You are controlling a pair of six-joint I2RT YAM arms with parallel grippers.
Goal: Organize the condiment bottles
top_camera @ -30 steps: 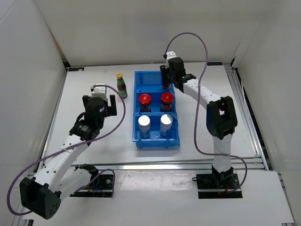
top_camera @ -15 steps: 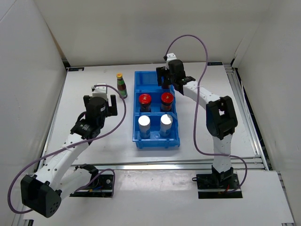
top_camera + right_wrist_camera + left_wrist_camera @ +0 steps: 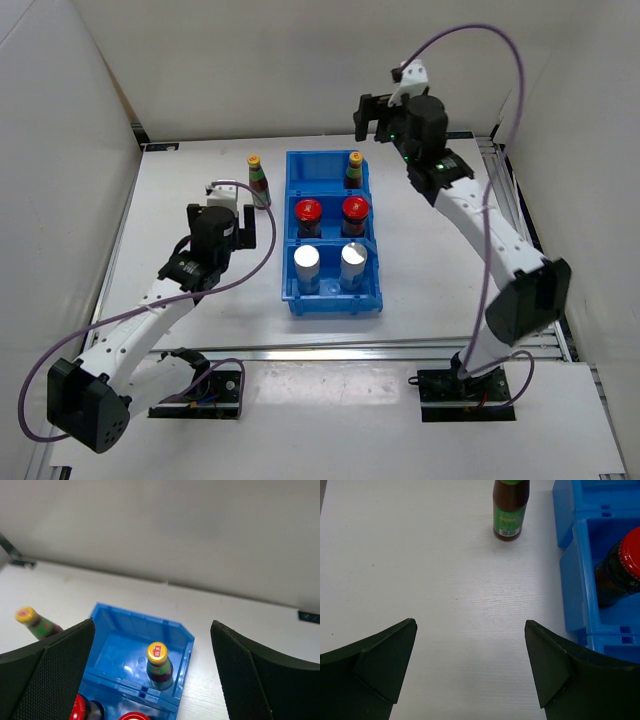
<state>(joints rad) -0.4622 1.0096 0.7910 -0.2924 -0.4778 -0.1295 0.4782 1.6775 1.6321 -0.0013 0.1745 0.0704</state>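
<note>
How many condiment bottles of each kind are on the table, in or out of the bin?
slim yellow-capped bottles: 2 (one in the blue bin, one beside it)
red-lidded jars: 2
white silver-topped cylinders: 2
Total: 6

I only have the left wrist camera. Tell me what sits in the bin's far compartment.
Observer: One slim yellow-capped bottle stands upright in the right half of the blue bin's far compartment. The left half holds nothing.
Operator: Now report the right arm.
Observer: The right gripper hangs open, high over the bin, holding nothing.
Operator: Give me the near compartment too.
Observer: Two white silver-topped cylinders stand side by side in it.
</note>
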